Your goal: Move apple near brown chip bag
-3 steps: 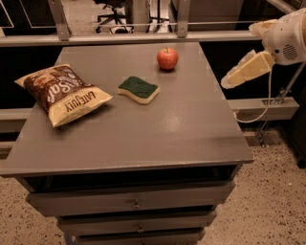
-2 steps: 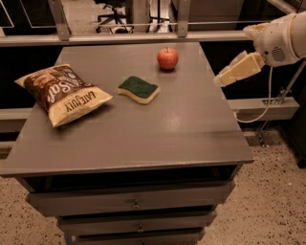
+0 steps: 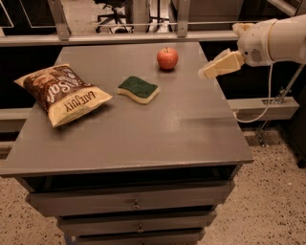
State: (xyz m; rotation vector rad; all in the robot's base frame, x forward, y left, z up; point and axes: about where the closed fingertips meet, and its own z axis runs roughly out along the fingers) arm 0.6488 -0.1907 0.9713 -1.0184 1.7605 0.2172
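Grey flat-topped drawer cabinet point(image 3: 191, 139) on a speckled floor, with a metal rail point(image 3: 143, 37) behind it and an office chair point(image 3: 112, 9) further back.

Small round red-orange apple point(image 3: 167, 58) sits stem-up near the back edge, right of centre, touching nothing. Large crinkled dark-brown chip bag with a cream-yellow end point(image 3: 62, 93) lies flat on the left side, well apart from the apple.

Cream-coloured gripper point(image 3: 211, 70) on the white arm point(image 3: 282, 40) hangs over the cabinet's right edge, near the apple's right side but apart from it. Open or closed: open. Nothing visibly in it.

Handling, as a judgement:
- Apple is likely firm, smooth-skinned and fairly dense for its size, so it probably rolls if nudged sideways.
- Best hold is across the widest part, clear of the stem.
- It should take a solid squeeze, though it could bruise.

Obstacles:
- Green-and-yellow sponge point(image 3: 138, 89) lies between apple and bag, roughly on the direct line. Carry over it or route along the back.
- Back edge is close to the apple, so a glancing push could send it off.
- Bag is puffy and soft, so put the apple down beside it, not on it.
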